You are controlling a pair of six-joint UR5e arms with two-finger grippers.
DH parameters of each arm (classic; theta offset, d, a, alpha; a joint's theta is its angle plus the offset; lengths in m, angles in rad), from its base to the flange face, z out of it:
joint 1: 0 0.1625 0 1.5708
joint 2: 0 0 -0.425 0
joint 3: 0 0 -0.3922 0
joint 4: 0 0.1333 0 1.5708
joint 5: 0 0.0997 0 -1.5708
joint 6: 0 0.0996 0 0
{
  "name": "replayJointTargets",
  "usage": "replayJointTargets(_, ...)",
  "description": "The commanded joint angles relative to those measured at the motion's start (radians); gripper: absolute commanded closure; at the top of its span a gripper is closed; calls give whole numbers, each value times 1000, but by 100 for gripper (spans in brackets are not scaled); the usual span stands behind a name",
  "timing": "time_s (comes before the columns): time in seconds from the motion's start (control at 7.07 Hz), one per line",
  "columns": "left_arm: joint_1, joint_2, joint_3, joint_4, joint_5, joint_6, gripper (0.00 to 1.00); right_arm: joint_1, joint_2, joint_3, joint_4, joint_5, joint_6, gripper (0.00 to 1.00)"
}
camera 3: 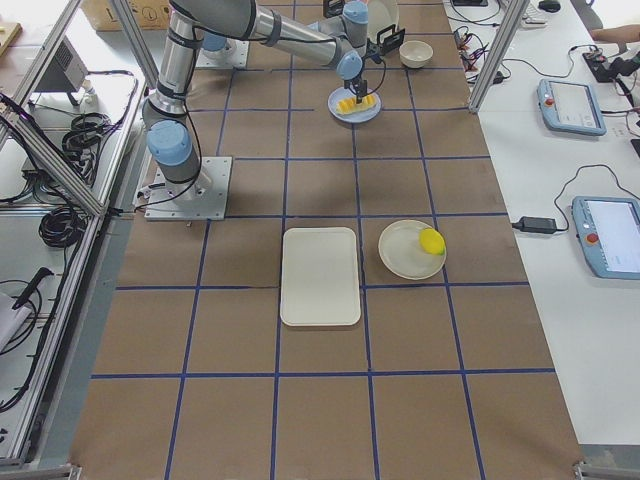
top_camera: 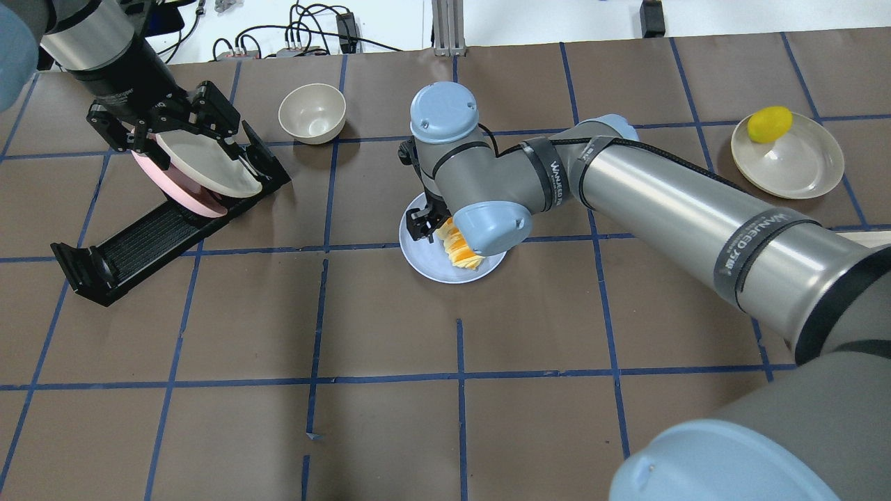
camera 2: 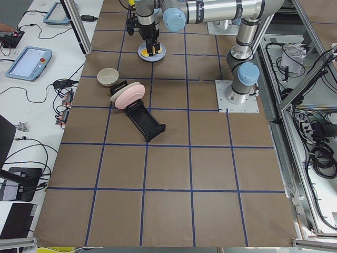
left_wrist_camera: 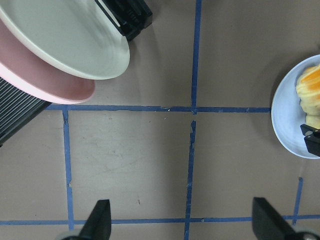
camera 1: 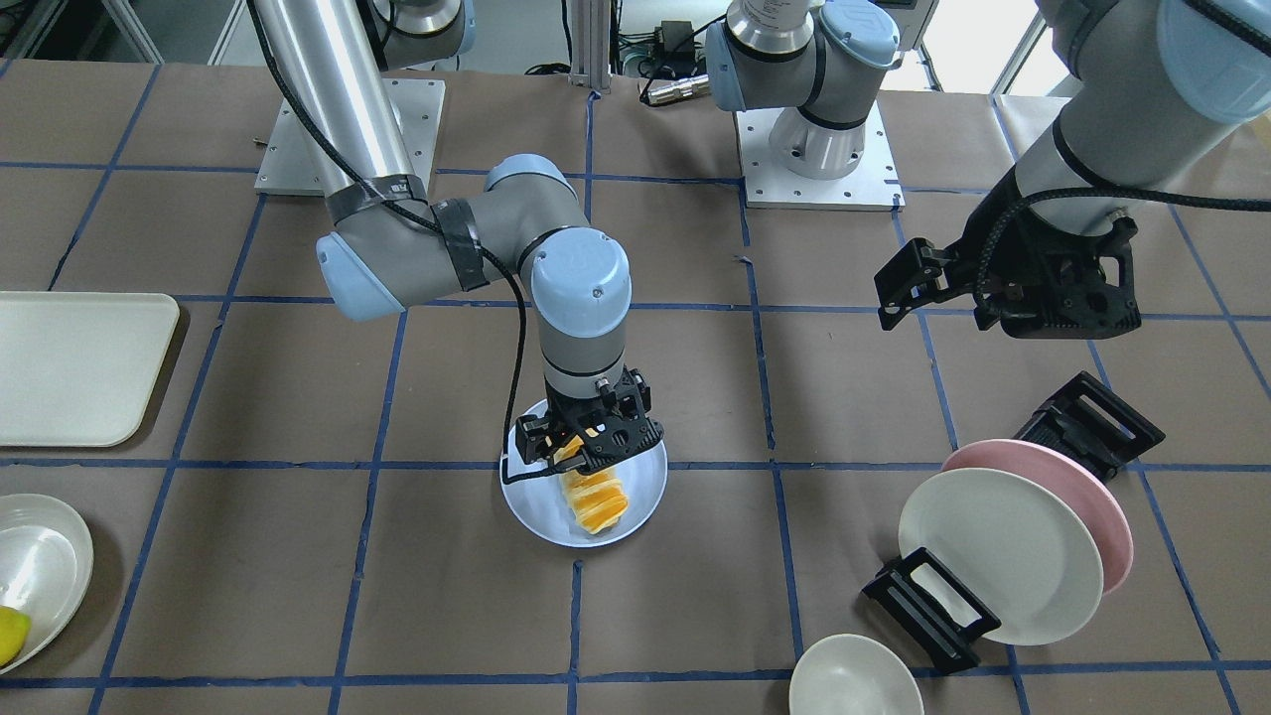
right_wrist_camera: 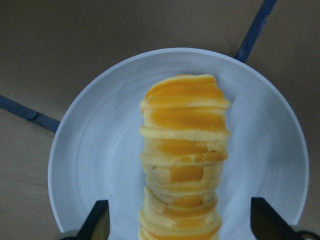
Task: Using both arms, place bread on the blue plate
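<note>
The bread (camera 1: 596, 501), an orange and pale-yellow ridged loaf, lies along the middle of the blue plate (camera 1: 536, 511) near the table's centre. My right gripper (camera 1: 586, 447) hangs straight over the loaf. In the right wrist view its fingers (right_wrist_camera: 100, 222) stand wide apart on either side of the bread (right_wrist_camera: 182, 160) without touching it, so it is open. My left gripper (camera 1: 899, 283) is open and empty, raised above bare table beside the plate rack; its wrist view shows the blue plate (left_wrist_camera: 287, 120) at the right edge.
A black rack (camera 1: 928, 606) holds a cream-white plate (camera 1: 998, 566) and a pink plate (camera 1: 1092, 506) on my left. A cream bowl (camera 1: 854, 680) stands beside it. On my right are a cream tray (camera 1: 79, 367) and a dish (top_camera: 786, 163) with a yellow lemon piece (top_camera: 769, 124).
</note>
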Motion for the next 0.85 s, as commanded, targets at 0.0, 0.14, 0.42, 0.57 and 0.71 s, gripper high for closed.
replayJointTargets(0.0,-1,6,-2,0,2,-7,0,-66,-129,3,57,-23,-6,0)
replayJointTargets(0.14,-1,12,-4,0,0,-10,0,-115,-190,1,121,-24,-8,0)
replayJointTargets(0.42,-1,17,-4,0,3,-9,0,-239,-333,1,287,-25,-9,0)
replayJointTargets(0.57,-2,17,-2,-3,5,-9,0,-302,-394,0,374,-18,-21,0)
replayJointTargets(0.71,-17,14,-2,-2,44,-25,0,-350,-446,1,475,-11,-49,0)
